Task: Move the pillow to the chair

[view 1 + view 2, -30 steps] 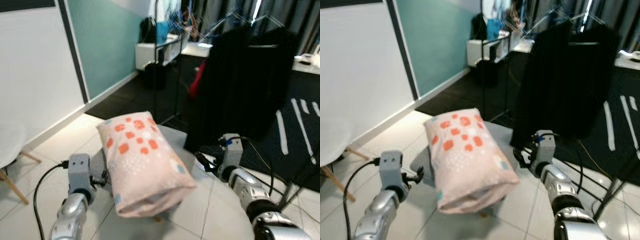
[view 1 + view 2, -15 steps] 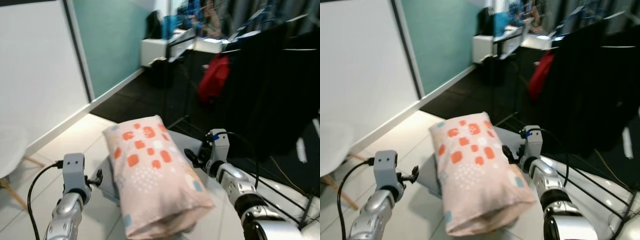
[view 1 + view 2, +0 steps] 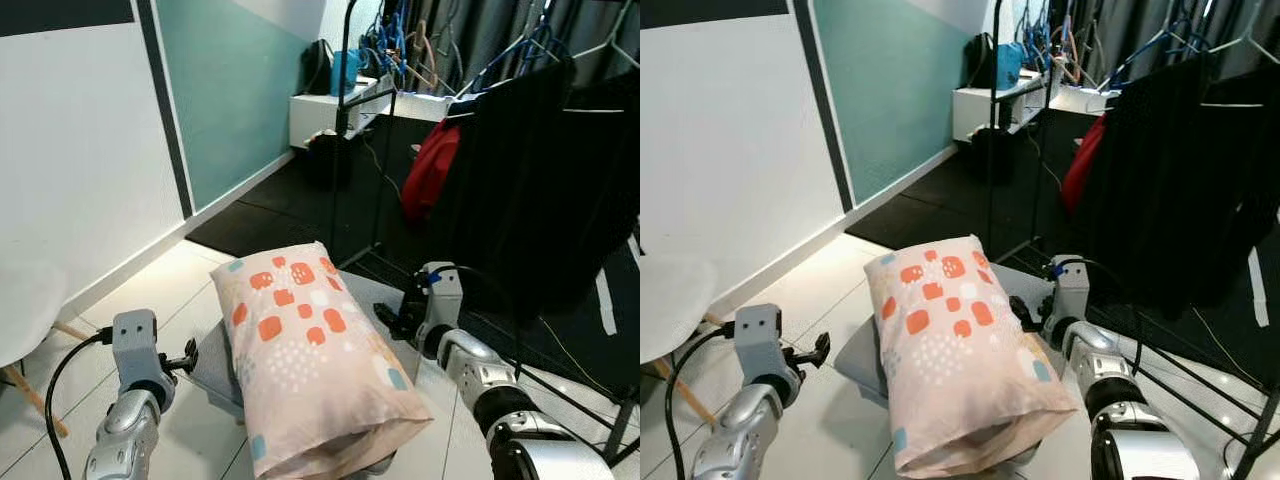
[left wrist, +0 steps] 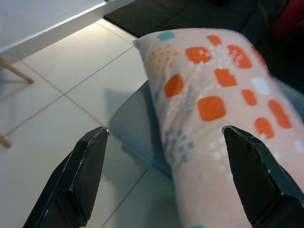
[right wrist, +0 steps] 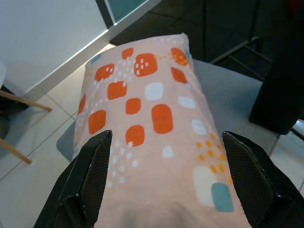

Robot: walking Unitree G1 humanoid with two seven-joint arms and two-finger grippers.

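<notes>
A pale pink pillow (image 3: 310, 360) with orange squares lies lengthwise on a grey seat (image 3: 212, 362) low in front of me. My left gripper (image 3: 186, 357) is open just left of the seat, its fingers (image 4: 88, 173) spread wide and apart from the pillow (image 4: 213, 109). At the pillow's right side my right gripper (image 3: 393, 322) is open too, its fingers (image 5: 97, 175) beside the pillow's edge, not around it. Neither holds anything. A white chair (image 3: 670, 305) with wooden legs stands at the far left.
A clothes rack (image 3: 350, 120) with dark garments (image 3: 520, 190) and a red one (image 3: 432, 170) stands close behind the seat. A white and teal wall (image 3: 90, 150) runs along the left. Tiled floor (image 3: 150, 280) lies between the seat and the white chair.
The camera has swung and the picture has sharpened. My right gripper has come in closer to the pillow's right side. The pillow stays on the grey seat.
</notes>
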